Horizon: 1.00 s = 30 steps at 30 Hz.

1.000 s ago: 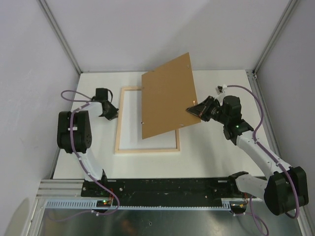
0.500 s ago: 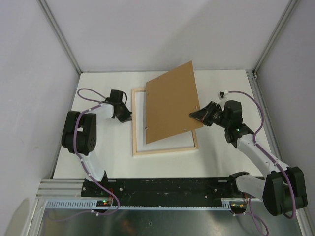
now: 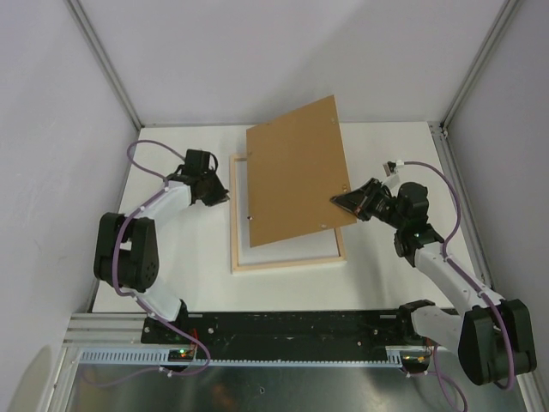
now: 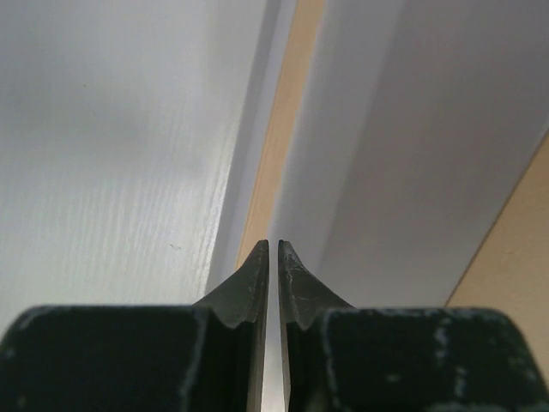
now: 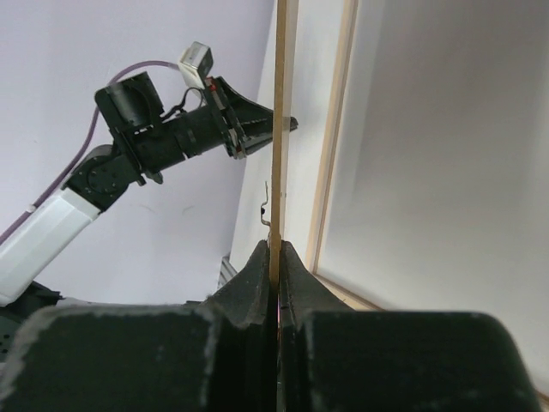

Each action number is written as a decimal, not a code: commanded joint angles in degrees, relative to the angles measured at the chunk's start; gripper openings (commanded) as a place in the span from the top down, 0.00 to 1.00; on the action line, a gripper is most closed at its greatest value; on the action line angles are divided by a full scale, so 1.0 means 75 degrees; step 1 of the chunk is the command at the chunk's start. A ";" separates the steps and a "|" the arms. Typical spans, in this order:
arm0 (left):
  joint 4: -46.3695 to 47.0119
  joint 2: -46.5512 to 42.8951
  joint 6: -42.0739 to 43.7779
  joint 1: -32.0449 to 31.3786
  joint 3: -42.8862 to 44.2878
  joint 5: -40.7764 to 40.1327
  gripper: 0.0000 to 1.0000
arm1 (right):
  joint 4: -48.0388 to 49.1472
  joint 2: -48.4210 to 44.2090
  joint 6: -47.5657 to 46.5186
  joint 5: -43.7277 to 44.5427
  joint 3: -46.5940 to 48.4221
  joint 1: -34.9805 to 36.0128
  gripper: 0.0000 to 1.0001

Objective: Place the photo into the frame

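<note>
Frame [image 3: 287, 263] lies flat near the middle of the table [image 3: 369, 283], pale wood side up, its long sides running from 6 to 12 o'clock. White shows inside its rails along the near and left edges.

Over it a brown board [image 3: 296, 176] stands tilted, covering most of the opening and reaching past the frame's far rail toward 12 o'clock. Its near left corner sits low over the opening; whether it touches the frame I cannot tell.

At 3 o'clock from the frame, the right gripper [image 3: 341, 201] is clamped on the board's right edge. In the right wrist view the board [image 5: 283, 129] is seen edge-on as a thin upright strip pinched between the right gripper's [image 5: 274, 253] tips, with a frame rail [image 5: 339, 146] just to its right.

At 10 o'clock from the frame's centre, the left gripper [image 3: 219, 190] is just beside the left rail. In the left wrist view its tips [image 4: 273, 249] are barely parted, a thin slit with nothing in it, pointing along a wooden rail [image 4: 283, 129].
</note>
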 commanded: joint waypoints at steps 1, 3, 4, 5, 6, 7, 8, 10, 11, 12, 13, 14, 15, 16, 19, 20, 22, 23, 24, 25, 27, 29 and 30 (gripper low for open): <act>-0.0154 -0.0379 0.0230 -0.0234 0.0038 0.0175 0.89 | 0.2065 -0.0114 0.0542 -0.0376 -0.0027 -0.0136 1.00; -0.0137 -0.0417 0.0194 -0.0254 -0.0036 0.0178 0.91 | 0.2386 0.0112 0.0737 -0.0494 -0.0130 -0.0172 1.00; -0.0138 -0.0419 0.0188 -0.0263 -0.0060 0.0179 0.91 | 0.2495 0.0197 0.0805 -0.0523 -0.0202 -0.0182 1.00; -0.0145 -0.0415 0.0197 -0.0262 -0.0066 0.0173 0.91 | 0.2566 0.0269 0.0844 -0.0550 -0.0256 -0.0181 1.00; -0.0148 -0.0400 0.0213 -0.0261 -0.0069 0.0176 0.92 | 0.2608 0.0322 0.0858 -0.0592 -0.0318 -0.0180 1.00; -0.0155 -0.0393 0.0221 -0.0261 -0.0065 0.0184 0.92 | 0.2670 0.0384 0.0877 -0.0625 -0.0378 -0.0186 1.00; -0.0153 -0.0372 0.0225 -0.0255 -0.0063 0.0193 0.92 | 0.2719 0.0426 0.0887 -0.0665 -0.0449 -0.0183 1.00; -0.0160 -0.0324 0.0243 -0.0256 -0.0038 0.0209 0.93 | 0.2802 0.0505 0.0864 -0.0698 -0.0587 -0.0180 1.00; -0.0162 -0.0279 0.0253 -0.0259 -0.0014 0.0218 0.93 | 0.2825 0.0546 0.0851 -0.0696 -0.0647 -0.0174 1.00; -0.0156 -0.0245 0.0259 -0.0254 -0.0008 0.0222 0.93 | 0.2855 0.0590 0.0832 -0.0683 -0.0724 -0.0177 1.00; -0.0154 -0.0198 0.0273 -0.0251 0.0001 0.0224 0.94 | 0.2922 0.0647 0.0823 -0.0676 -0.0786 -0.0184 1.00; -0.0158 -0.0158 0.0280 -0.0250 0.0005 0.0237 0.94 | 0.2985 0.0704 0.0824 -0.0685 -0.0858 -0.0176 1.00; -0.0155 -0.0102 0.0290 -0.0250 0.0013 0.0255 0.95 | 0.3087 0.0786 0.0831 -0.0695 -0.0906 -0.0172 1.00; -0.0153 -0.0057 0.0295 -0.0249 0.0017 0.0276 0.95 | 0.3167 0.0850 0.0846 -0.0706 -0.0965 -0.0170 1.00; -0.0145 0.0103 0.0309 -0.0249 0.0021 0.0326 0.96 | 0.3393 0.1084 0.0843 -0.0715 -0.1066 -0.0159 1.00; -0.0148 0.0140 0.0310 -0.0255 0.0015 0.0347 0.96 | 0.3461 0.1151 0.0846 -0.0722 -0.1080 -0.0140 1.00; -0.0150 0.0240 0.0302 -0.0251 0.0011 0.0371 0.97 | 0.3623 0.1349 0.0866 -0.0736 -0.1105 -0.0088 1.00; -0.0151 0.0284 0.0295 -0.0256 0.0011 0.0381 0.97 | 0.3670 0.1425 0.0869 -0.0720 -0.1112 -0.0058 1.00; -0.0151 0.0330 0.0291 -0.0258 0.0010 0.0386 0.97 | 0.3728 0.1503 0.0859 -0.0707 -0.1121 -0.0019 1.00; -0.0145 0.0382 0.0283 -0.0254 0.0016 0.0394 0.97 | 0.3775 0.1561 0.0860 -0.0688 -0.1143 0.0000 1.00; -0.0141 0.0462 0.0278 -0.0250 0.0026 0.0394 0.98 | 0.3898 0.1697 0.0875 -0.0654 -0.1180 0.0056 1.00; -0.0148 0.0526 0.0268 -0.0255 0.0040 0.0394 0.98 | 0.4028 0.1825 0.0908 -0.0625 -0.1215 0.0093 1.00; -0.0150 0.0568 0.0266 -0.0252 0.0054 0.0392 0.98 | 0.4101 0.1915 0.0920 -0.0618 -0.1231 0.0121 1.00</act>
